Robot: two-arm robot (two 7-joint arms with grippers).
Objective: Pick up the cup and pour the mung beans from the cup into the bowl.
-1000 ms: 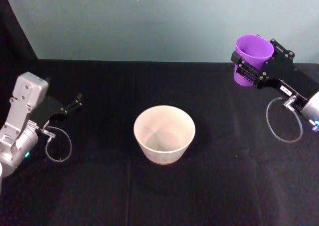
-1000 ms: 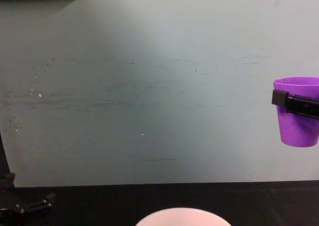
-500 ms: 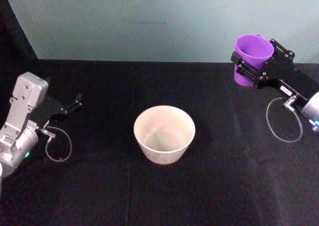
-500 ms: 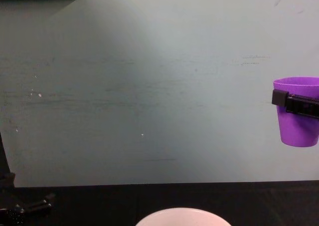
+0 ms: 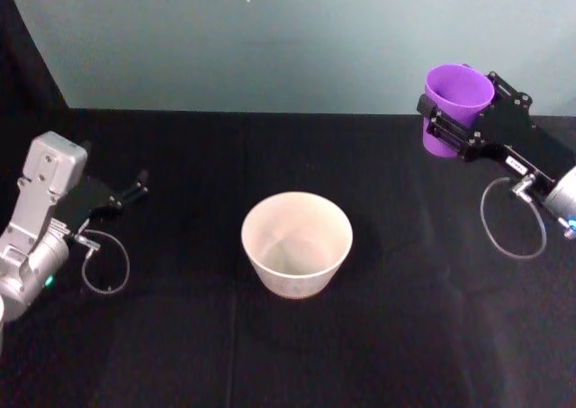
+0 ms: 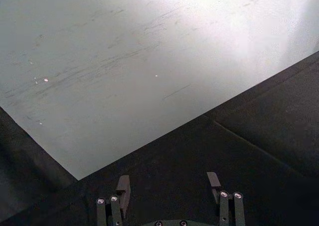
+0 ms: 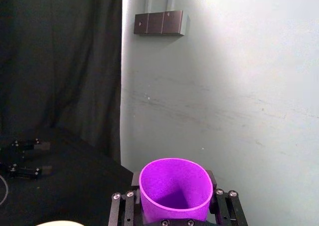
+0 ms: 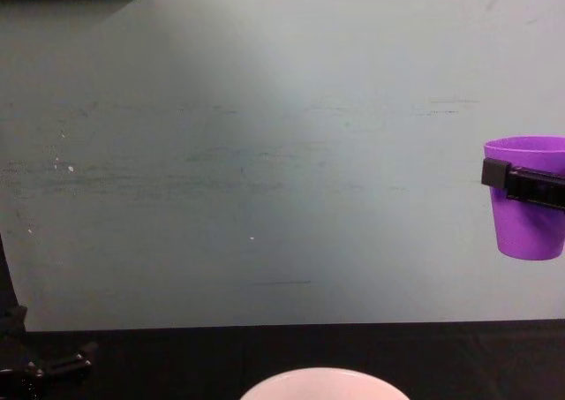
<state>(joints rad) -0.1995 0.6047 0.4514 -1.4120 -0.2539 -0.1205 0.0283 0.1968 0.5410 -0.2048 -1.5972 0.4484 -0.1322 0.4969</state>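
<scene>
Nothing is shifting this past second: the right gripper (image 5: 453,124) is still clamping the cup (image 5: 459,91) aloft, well right of and behind the bowl (image 5: 297,194), so pouring isn't beginning. The cup is sitting upright, long axis vertical, mouth up. The left gripper (image 5: 135,186) is idling left of the bowl, fingers spread on nothing.

Black tablecloth (image 5: 405,336) meets a teal wall (image 5: 270,39).

The right gripper (image 5: 447,124) is raised far right of the bowl (image 5: 290,277), clamped on the cup (image 5: 459,88); the left gripper (image 5: 138,185) rests far left, fingers apart.
</scene>
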